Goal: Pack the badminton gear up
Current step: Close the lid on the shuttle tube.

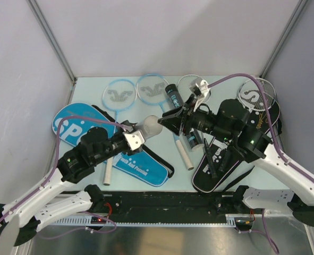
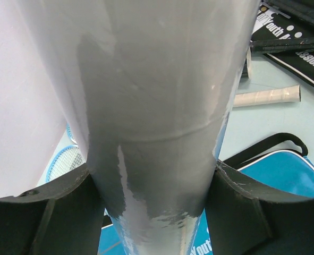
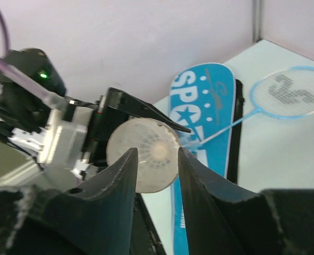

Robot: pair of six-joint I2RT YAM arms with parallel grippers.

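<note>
Here, left hand (image 2: 155, 210) clamped on white tube (image 2: 157, 106), right hand (image 3: 157, 156) narrowly parted, empty

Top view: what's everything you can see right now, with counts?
Blue rackets: two, light-blue frames, far side, left of centre.
Silver rackets: two, thin silver frames, far side, right half.
Blue cover: one, blue, beneath the left arm.
Black cover: one, black, near right.
Black tube: one, black, far centre; perhaps another under the right arm.
White tube: one, whitish, lifted at centre.
Left gripper: one, black, shut on the white tube.
Right gripper: one, black, open at the tube's mouth.
</note>
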